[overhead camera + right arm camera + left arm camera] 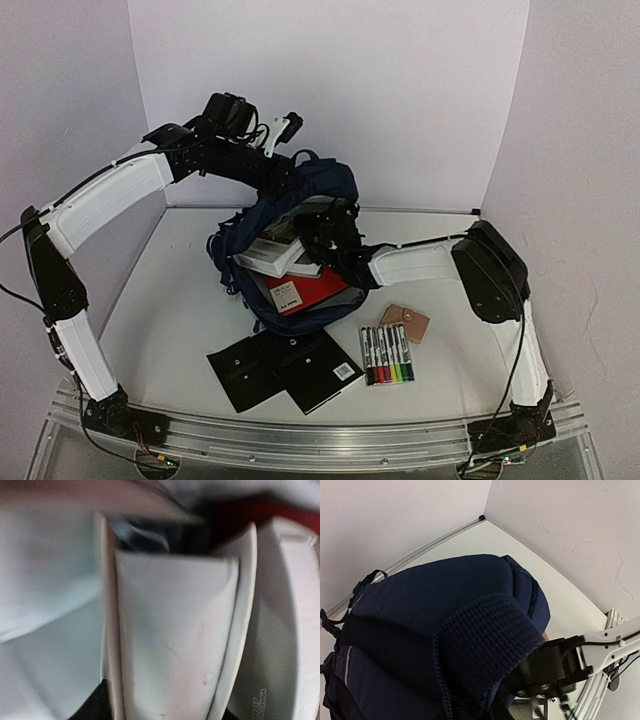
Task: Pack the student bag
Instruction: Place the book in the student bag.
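The left gripper (283, 168) is clamped on the top fabric of the student bag (335, 185), which stands mid-table. If that pinch slips, the mouth could sag over the white book (268, 256) and red book (305, 292) jutting from it. The right gripper (328, 236) sits inside the mouth, just right of the books; its jaws are parted.

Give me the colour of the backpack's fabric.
Navy blue backpack; it shows best in the left wrist view.
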Motion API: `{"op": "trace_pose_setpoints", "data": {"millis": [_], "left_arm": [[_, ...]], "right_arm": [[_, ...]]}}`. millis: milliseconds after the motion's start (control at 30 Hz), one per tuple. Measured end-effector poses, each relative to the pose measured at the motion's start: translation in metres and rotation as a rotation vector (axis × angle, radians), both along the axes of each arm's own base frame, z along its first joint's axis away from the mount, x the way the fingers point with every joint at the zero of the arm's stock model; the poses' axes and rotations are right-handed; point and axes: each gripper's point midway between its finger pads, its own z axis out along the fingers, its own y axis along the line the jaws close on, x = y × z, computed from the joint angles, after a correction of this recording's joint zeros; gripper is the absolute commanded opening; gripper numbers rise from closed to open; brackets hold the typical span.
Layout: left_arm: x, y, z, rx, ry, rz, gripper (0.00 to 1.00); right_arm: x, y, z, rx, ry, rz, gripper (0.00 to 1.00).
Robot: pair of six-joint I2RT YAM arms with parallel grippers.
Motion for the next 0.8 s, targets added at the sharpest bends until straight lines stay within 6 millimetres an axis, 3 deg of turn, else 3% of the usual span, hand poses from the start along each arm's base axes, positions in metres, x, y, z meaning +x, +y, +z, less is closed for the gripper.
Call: {"op": "trace_pose_setpoints", "data": {"millis": [167, 333, 567, 800], "left_arm": [[0.022, 0.020, -0.001, -0.074, 0.042, 0.071, 0.00], [0.036, 0.035, 0.005, -0.129, 0.053, 0.117, 0.00], [0.040, 0.041, 0.004, -0.143, 0.072, 0.131, 0.00], [0.037, 0.039, 0.003, -0.145, 0.087, 0.109, 0.00]], "right_arm": [[-0.031, -0.048, 0.015, -0.088, -0.001, 0.018, 0.78], [-0.056, -0.077, 0.021, -0.115, -0.001, 0.047, 0.79], [-0.081, -0.067, -0.002, -0.163, 0.011, 0.201, 0.79], [-0.099, -0.045, 0.002, -0.198, -0.038, 0.385, 0.59]]}}
